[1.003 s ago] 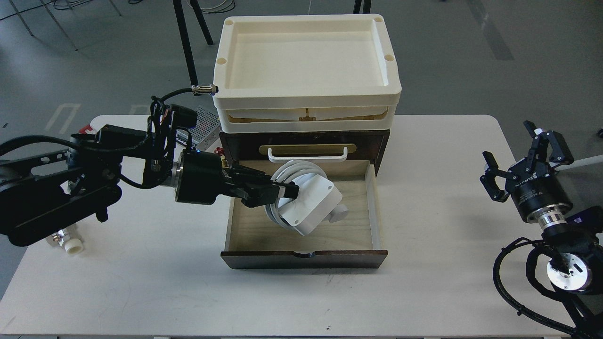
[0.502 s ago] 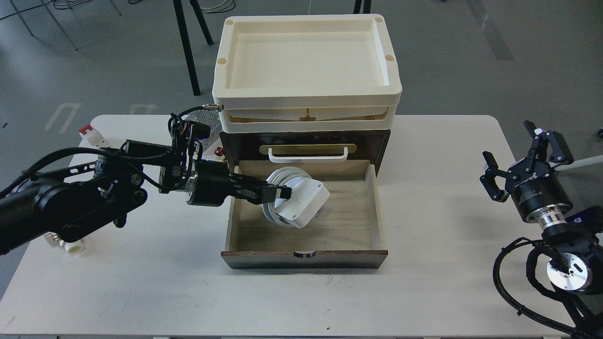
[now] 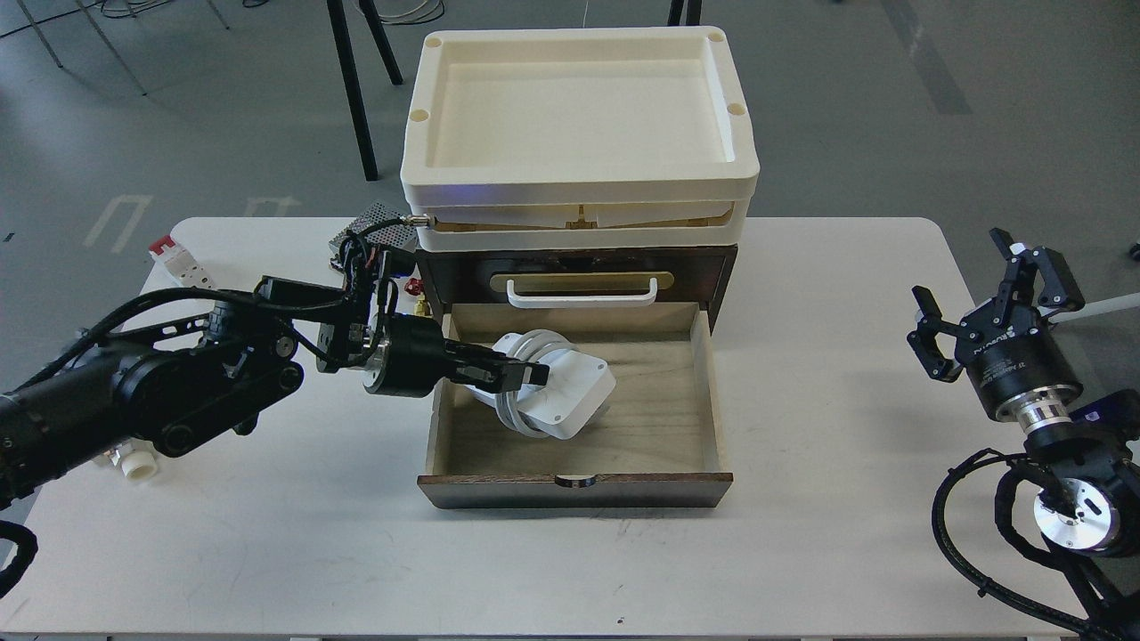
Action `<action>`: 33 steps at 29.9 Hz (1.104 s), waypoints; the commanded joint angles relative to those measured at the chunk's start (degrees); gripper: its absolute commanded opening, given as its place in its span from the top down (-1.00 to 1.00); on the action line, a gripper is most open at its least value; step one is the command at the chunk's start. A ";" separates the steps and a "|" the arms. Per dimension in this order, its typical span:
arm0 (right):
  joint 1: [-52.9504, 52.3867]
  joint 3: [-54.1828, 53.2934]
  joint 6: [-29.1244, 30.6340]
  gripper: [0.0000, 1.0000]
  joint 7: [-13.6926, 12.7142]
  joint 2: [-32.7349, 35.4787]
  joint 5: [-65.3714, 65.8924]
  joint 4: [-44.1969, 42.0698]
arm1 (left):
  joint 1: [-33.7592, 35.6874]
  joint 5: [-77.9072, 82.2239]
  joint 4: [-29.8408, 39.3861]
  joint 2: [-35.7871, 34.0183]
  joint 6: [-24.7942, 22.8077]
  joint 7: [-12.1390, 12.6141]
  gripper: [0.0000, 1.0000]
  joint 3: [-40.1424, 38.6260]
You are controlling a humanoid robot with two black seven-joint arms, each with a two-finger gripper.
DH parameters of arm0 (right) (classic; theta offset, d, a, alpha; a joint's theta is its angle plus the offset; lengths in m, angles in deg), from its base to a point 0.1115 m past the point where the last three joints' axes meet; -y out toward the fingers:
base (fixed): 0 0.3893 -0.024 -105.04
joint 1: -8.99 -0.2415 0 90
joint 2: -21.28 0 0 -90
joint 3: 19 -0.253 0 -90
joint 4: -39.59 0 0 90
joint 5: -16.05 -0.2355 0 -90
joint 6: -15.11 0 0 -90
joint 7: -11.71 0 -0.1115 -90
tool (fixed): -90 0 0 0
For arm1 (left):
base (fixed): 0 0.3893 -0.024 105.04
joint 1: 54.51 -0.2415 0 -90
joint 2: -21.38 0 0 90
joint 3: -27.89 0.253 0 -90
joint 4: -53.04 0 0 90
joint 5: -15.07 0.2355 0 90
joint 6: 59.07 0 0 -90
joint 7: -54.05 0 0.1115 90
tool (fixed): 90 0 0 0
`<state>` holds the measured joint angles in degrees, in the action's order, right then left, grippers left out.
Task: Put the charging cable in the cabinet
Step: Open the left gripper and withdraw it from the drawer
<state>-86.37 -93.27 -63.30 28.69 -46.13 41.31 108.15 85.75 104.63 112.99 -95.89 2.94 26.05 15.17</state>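
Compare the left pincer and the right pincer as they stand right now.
The left pincer reaches over the open drawer of the cabinet; the right pincer hangs beyond the table's right edge. The left pincer is shut on the charging cable; the right pincer is open and holds nothing. The left pincer points sideways, the right pincer forward. Both are black with two fingers.

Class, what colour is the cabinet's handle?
White handle, on a brass plate; head view.

Grey floor [image 3: 891, 133], perhaps concrete; white table [image 3: 828, 374]
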 commanded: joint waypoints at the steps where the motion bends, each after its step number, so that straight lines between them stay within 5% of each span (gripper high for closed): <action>1: 0.00 0.00 0.02 -0.99 0.08 0.00 0.04 0.00 | 0.01 -0.61 -0.18 0.29 0.00 0.01 0.09 -0.12; 6: 0.00 0.00 0.02 -0.99 0.08 0.00 0.04 0.00 | -0.26 -1.06 0.35 0.29 0.00 0.01 -0.50 -0.73; 12: 0.00 0.00 -0.07 -0.99 0.08 0.00 0.04 0.00 | -0.17 -5.97 0.79 -0.85 0.00 0.01 -0.74 -1.00; 23: 0.00 0.00 -0.07 -0.99 -0.01 0.00 0.04 0.00 | 0.01 -15.46 6.94 -12.71 0.00 0.01 -0.82 -1.17; 33: -0.09 0.09 0.19 -0.99 -0.01 0.00 -0.04 0.00 | -2.44 -39.51 5.63 -24.31 0.00 0.01 -0.88 -2.32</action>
<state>-86.37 -93.22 -63.12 28.69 -46.13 41.29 108.15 85.06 74.37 119.76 -117.33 2.94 26.05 12.96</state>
